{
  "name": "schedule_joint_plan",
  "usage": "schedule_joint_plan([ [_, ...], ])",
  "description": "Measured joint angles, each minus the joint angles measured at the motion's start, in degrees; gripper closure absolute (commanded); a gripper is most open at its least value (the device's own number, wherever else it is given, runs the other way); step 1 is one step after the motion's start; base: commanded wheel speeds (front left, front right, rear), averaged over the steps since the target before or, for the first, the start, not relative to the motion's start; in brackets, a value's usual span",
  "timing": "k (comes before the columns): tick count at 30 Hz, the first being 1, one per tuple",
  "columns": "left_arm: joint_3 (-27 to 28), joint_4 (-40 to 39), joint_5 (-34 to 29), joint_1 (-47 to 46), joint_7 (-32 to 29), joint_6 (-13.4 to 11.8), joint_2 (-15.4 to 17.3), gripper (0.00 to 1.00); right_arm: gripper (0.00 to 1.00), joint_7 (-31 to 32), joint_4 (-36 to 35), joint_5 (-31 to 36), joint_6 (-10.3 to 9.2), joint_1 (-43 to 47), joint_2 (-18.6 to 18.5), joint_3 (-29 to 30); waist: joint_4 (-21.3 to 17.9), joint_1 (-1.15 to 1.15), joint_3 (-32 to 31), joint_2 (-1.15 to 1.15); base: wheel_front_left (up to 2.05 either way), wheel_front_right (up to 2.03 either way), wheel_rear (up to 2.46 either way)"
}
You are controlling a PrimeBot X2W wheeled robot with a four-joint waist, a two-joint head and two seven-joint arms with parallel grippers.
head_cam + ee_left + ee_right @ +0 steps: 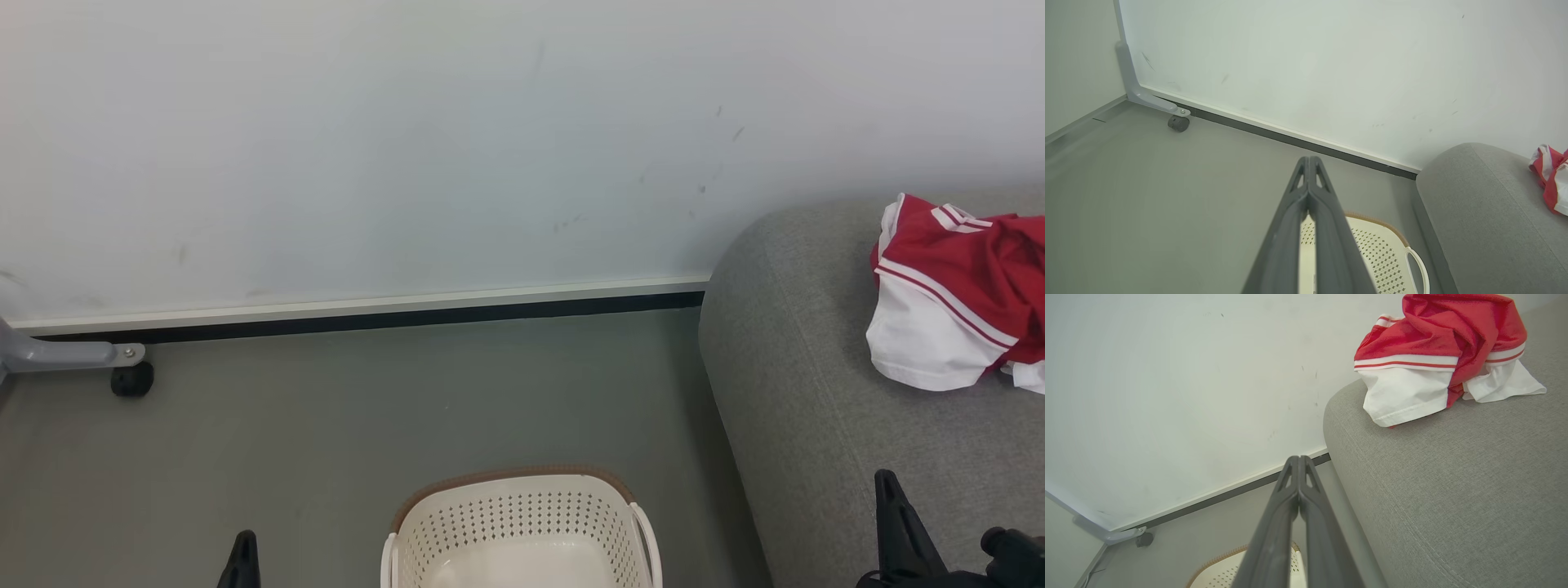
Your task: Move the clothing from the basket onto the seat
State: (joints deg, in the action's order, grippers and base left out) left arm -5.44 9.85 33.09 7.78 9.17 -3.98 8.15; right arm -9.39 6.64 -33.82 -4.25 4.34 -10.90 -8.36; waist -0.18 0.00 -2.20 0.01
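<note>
On the grey seat [800, 392] lies the clothing [951, 286], basket [522, 516] beside it; left hand [1309, 160] and right hand [1299, 459] each shut.

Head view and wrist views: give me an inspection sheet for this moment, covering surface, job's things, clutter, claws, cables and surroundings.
Surface: grey floor, plain around the basket.
Job's things: red and white clothing lies bunched on the grey seat; the cream basket stands on the floor beside the seat, and its visible part is empty.
Clutter: grey frame leg with a black caster by the wall.
Claws: left claw shut, holding nothing; right claw shut, holding nothing.
Cables: a thin dark one at the right claw, another on the floor at the lower left of the right wrist view.
Surroundings: pale scuffed wall with a dark baseboard.
</note>
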Motion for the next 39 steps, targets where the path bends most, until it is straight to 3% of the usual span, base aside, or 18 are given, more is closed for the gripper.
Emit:
schedule_joint_plan([
  [39, 4.8, 2.9, 25.3, -5.3, -7.1, 4.6, -2.4, 1.0, 1.0, 7.2, 4.6, -25.3, 4.78, -4.0, 3.7, 7.1, 0.1, 0.0, 1.0, 0.0, 0.0, 0.0, 0.0],
])
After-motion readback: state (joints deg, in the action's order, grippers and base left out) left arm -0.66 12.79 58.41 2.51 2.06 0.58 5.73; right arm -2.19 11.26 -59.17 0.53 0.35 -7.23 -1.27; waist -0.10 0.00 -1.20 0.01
